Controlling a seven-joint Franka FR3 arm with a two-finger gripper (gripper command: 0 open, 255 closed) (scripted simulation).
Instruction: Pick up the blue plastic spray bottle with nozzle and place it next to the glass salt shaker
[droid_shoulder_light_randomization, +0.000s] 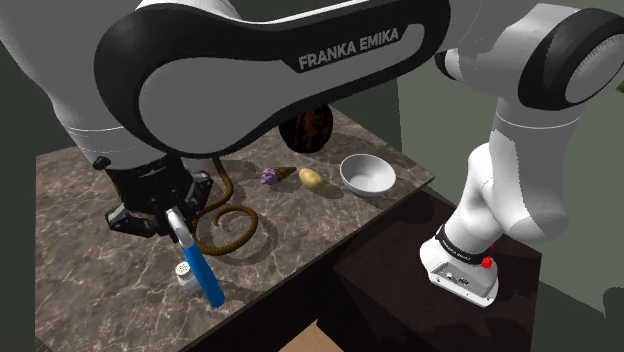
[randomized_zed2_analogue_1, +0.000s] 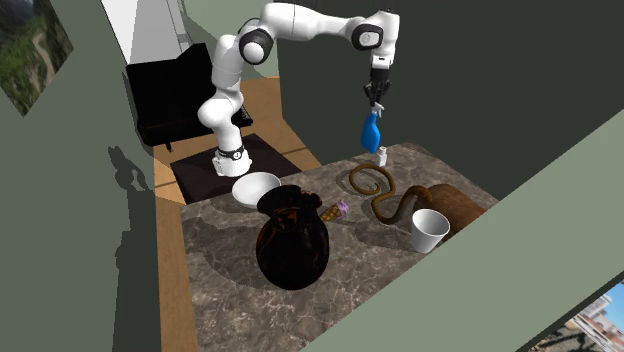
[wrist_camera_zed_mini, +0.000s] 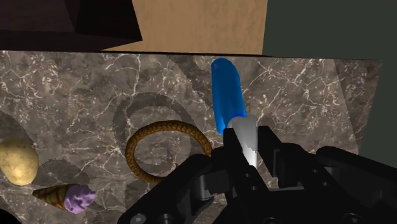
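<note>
My gripper (droid_shoulder_light_randomization: 178, 224) has its jaws clamped on the silvery neck of the blue spray bottle (droid_shoulder_light_randomization: 205, 272), body hanging straight out beyond my fingertips. The salt shaker (droid_shoulder_light_randomization: 185, 276) stands just below the bottle's far end, on the marbled counter (droid_shoulder_light_randomization: 90, 270).

Marble counter (droid_shoulder_light_randomization: 90, 230): shaker (droid_shoulder_light_randomization: 185, 275), coiled rope (droid_shoulder_light_randomization: 225, 230), potato (droid_shoulder_light_randomization: 310, 179), cone (droid_shoulder_light_randomization: 277, 175), bowl (droid_shoulder_light_randomization: 366, 175), vase (randomized_zed2_analogue_1: 292, 245), cup (randomized_zed2_analogue_1: 429, 230).

White arm (droid_shoulder_light_randomization: 300, 85) outstretched, pincer (droid_shoulder_light_randomization: 180, 222) downward, clasped around blue spray bottle (droid_shoulder_light_randomization: 205, 275).

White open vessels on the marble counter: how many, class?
2. A round white bowl sits nearest the stand; a white cup stands at the far end beside the brown coiled rope. The dark vase could hide more.
</note>
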